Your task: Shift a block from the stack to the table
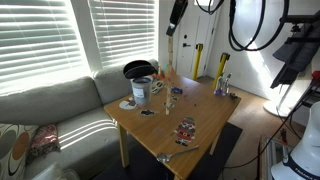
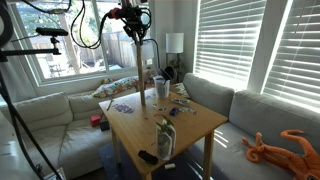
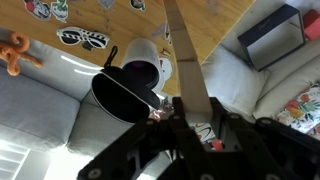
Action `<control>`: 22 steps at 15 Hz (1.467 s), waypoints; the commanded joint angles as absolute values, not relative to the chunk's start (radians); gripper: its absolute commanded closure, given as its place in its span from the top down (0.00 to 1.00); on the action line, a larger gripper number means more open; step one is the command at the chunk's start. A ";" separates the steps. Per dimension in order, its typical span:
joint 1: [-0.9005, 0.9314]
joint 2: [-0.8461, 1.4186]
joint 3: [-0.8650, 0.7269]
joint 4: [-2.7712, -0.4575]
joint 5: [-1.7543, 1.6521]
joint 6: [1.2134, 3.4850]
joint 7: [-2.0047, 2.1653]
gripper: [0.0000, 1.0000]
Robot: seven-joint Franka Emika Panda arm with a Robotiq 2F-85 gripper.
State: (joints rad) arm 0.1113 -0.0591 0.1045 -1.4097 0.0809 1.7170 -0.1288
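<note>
A: Counter (image 1: 200,115)?
B: Square, light-brown wood top, 4 slim legs, standing level in the corner of the sofa (image 1: 50,110), above seat height.
A: Block stack?
B: Can't tell, bits on top too small.

Sunlit room: grey-green sofa (image 1: 50,105), slatted window blinds (image 1: 40,40).

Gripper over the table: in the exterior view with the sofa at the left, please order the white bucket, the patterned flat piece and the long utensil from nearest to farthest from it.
From the gripper, high above the table:
1. White bucket, at the left edge.
2. Patterned flat piece, toward the near corner.
3. Long utensil, at the near corner itself.
</note>
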 commanded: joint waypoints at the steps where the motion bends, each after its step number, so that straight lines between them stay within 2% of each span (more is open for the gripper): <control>1: 0.108 -0.098 0.105 -1.358 0.046 1.737 -0.086 0.06; 5: 0.097 -0.148 0.100 -1.356 0.021 1.856 -0.044 0.07; 8: 0.078 -0.187 0.088 -1.422 0.021 1.850 0.006 0.07; 9: 0.089 -0.159 0.092 -1.366 0.034 1.834 -0.035 0.29; 12: 0.079 -0.162 0.085 -1.393 0.034 1.834 -0.021 0.29; 13: 0.079 -0.163 0.085 -1.396 0.034 1.835 -0.019 0.07; 22: 0.050 -0.235 0.022 -1.637 0.078 1.832 0.061 0.07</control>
